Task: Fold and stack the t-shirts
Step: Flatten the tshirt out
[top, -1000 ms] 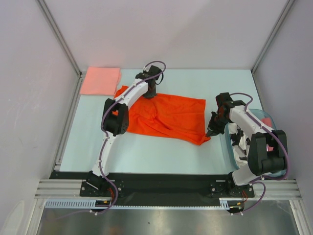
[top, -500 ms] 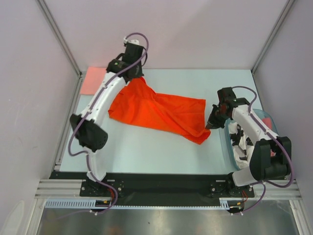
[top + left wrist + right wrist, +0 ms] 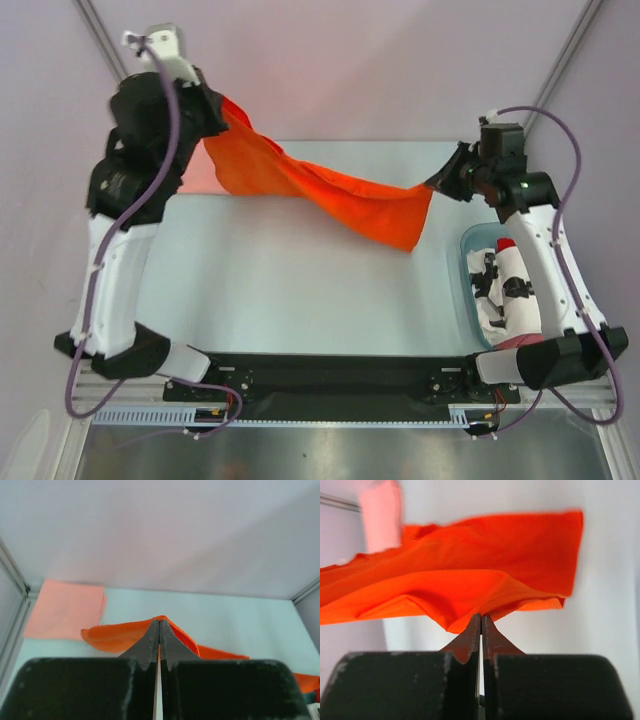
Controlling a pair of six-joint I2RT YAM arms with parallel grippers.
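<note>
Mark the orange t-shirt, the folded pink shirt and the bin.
orange t-shirt (image 3: 340,195): top external view, middle of the hanging span.
folded pink shirt (image 3: 65,611): left wrist view, centre of its top face.
bin (image 3: 465,282): top external view, its left rim.

The orange t-shirt (image 3: 330,190), a second ago spread flat on the bench (image 3: 300,300) just beside the folded pink shirt (image 3: 62,610), now hangs stretched in the air between the two pairs of jaws. The left jaws, then down on the edge nearest the pink shirt, have risen high above it with the cloth pinched, and the left arm (image 3: 125,200) now hides part of the pink shirt from above. The right jaws, clamped on the corner farthest from the pink shirt, have lifted and swung about as far back as it.
</note>
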